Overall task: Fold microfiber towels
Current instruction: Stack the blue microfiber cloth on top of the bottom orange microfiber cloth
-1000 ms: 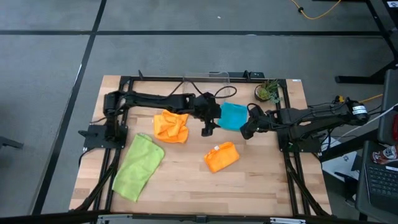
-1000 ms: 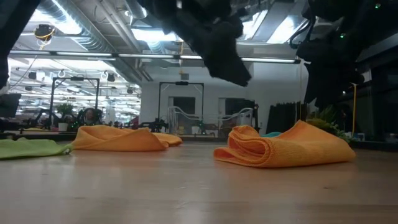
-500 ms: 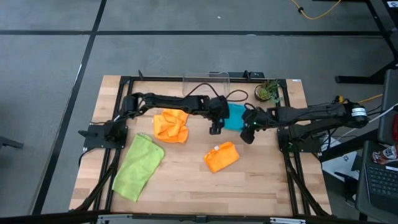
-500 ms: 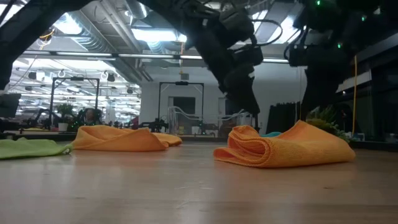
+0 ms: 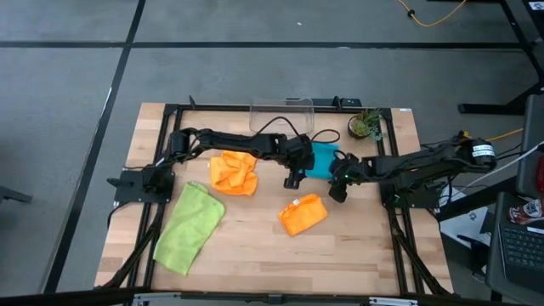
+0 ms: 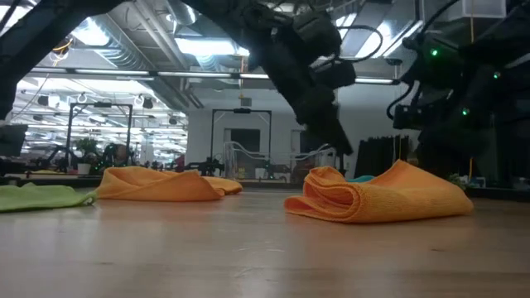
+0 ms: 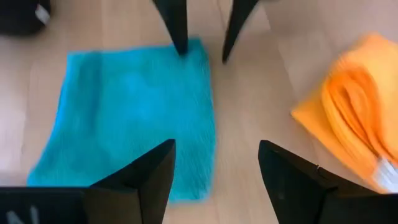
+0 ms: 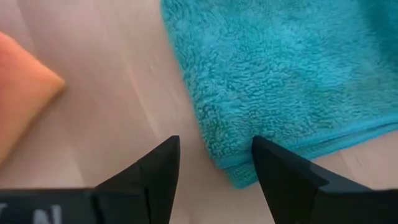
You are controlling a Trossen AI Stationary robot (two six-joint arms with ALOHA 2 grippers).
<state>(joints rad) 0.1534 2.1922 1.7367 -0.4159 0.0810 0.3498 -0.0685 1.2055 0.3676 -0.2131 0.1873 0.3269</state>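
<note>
On the wooden counter the lime green towel lies spread near the left edge, apart from the rest. Next comes a crumpled orange towel, loosely bunched. The left claw hangs over the near-left corner of the teal blue towel, its fingers parted and holding nothing. A folded orange towel sits nearer the front — a thick, rolled bundle in the low view. The right claw hovers at the teal towel's right corner, fingers spread open, empty.
</note>
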